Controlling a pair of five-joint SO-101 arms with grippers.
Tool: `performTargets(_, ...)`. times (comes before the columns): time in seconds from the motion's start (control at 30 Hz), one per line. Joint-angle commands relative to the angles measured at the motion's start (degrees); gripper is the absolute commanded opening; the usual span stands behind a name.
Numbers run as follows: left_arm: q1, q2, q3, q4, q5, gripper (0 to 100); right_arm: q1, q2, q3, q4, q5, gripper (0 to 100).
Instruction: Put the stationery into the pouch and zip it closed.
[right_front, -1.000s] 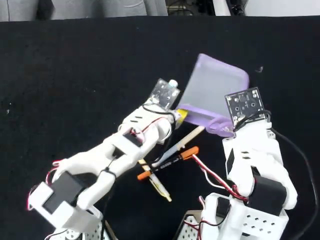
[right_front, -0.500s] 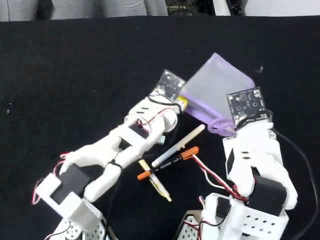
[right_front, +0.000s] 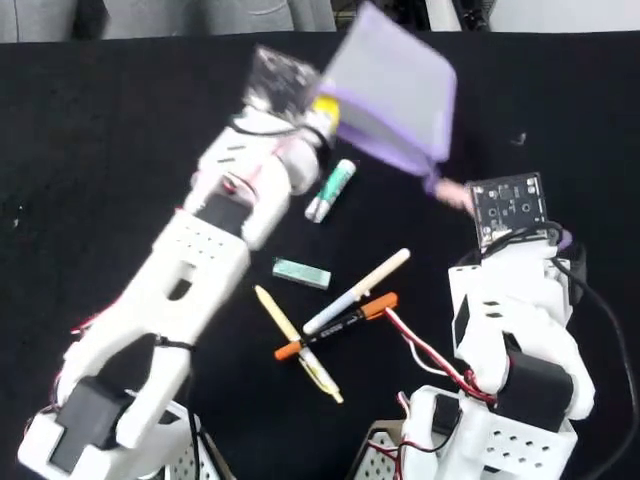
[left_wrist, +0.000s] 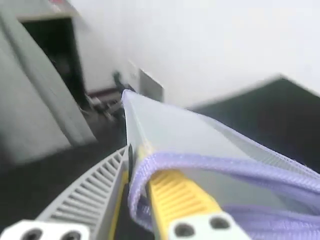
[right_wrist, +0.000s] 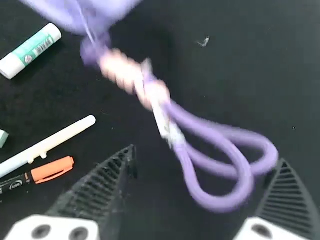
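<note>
1. Two arms stand at the near edge of the black desk (right_front: 90, 160). The right gripper (right_wrist: 205, 160) has its fingers spread wide, and the pouch's purple wrist loop (right_wrist: 226, 167) lies unclamped between them.
2. Between the arms lie a white pen (right_front: 357, 291) and an orange marker (right_front: 337, 326), and the marker crosses a yellow pencil (right_front: 298, 343).
3. Farther out are a green eraser (right_front: 301, 273) and then a glue stick (right_front: 331, 190), apart from each other.
4. Beyond them the left gripper (right_front: 320, 110) has its fingers clenched on the edge of the purple pouch (right_front: 390, 85), holding it tilted, up off the desk.
5. Past the far edge hang grey cloth (right_front: 200, 15) and a white wall (left_wrist: 225, 40).
</note>
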Motion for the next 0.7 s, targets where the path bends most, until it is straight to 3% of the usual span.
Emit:
performTargets(0.0, -5.49, -4.13, -12.26, 9.32, 0.62, 3, 0.09, 0.31, -3.38, -1.67, -0.53, 39.0)
performTargets(0.2, -14.73, -4.66, -27.47, 34.73, 0.7, 3, -0.88, 0.4, -3.3, -2.2, -2.11, 39.0)
performTargets(0.43, -27.74, -4.84, -34.15, 48.44, 0.7, 3, -16.0, 3.3, -1.89, -0.79, -2.11, 38.9)
performTargets(0.67, -34.77, -4.66, -33.27, 62.15, 0.35, 3, -23.3, 19.91, -2.51, -1.32, 0.35, 38.9)
